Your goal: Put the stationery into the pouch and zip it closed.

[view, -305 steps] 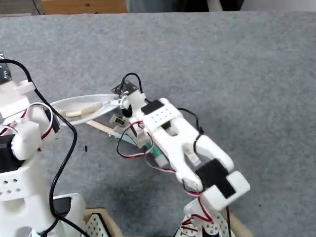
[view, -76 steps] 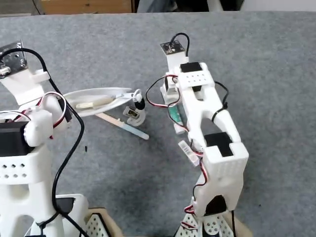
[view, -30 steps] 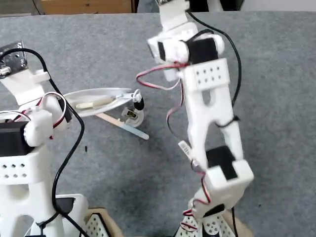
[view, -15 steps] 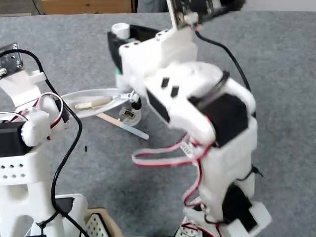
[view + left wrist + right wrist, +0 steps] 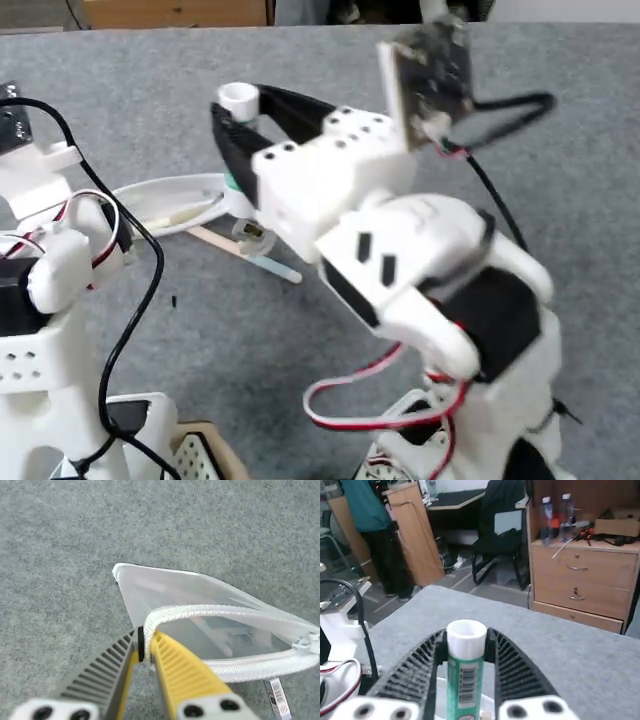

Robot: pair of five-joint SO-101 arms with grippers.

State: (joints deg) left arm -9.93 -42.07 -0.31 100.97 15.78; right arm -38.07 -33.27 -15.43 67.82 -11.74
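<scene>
Right pincer [image 5: 465,639] grips a green glue stick [image 5: 464,680] with a white cap, upright at lower centre of its wrist view; the stick's lower end is cut off. Left pincer [image 5: 142,645] is pressed together on the corner of the clear pouch [image 5: 200,605], whose zip gapes open, its contents only pale blurs. On the grey counter [image 5: 590,200], centre left, the right arm hides the pouch's right end; a thin pen [image 5: 275,268] lies just below.

Light bright, even, from overhead. My right arm [image 5: 400,250] casts a soft, pale shadow on the grey table [image 5: 570,130].
</scene>
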